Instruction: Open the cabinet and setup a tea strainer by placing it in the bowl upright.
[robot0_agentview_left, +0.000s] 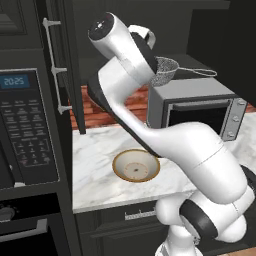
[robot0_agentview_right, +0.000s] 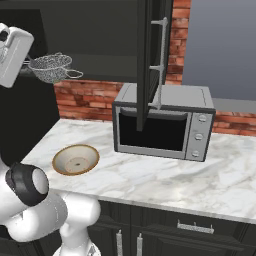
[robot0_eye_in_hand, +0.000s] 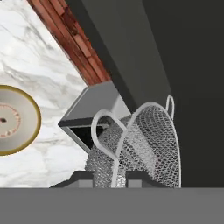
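White marble tabletop (robot0_agentview_right: 150, 175) w/ grey veins carries the tan-rimmed bowl (robot0_agentview_right: 75, 159) near its left front, and the silver microwave (robot0_agentview_right: 165, 122) further back by the brick wall, well apart.

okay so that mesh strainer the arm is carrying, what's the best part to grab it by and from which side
Judging by its shape, the tea strainer is best held by its stiff wire rim, near a loop, coming from the open side; the mesh dome is curved. The tool appears shut there.

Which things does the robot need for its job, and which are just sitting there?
For the job:
- tea strainer, held up by the gripper
- bowl
- cabinet, door open

Just sitting there:
- silver microwave
- marble counter
- black built-in microwave
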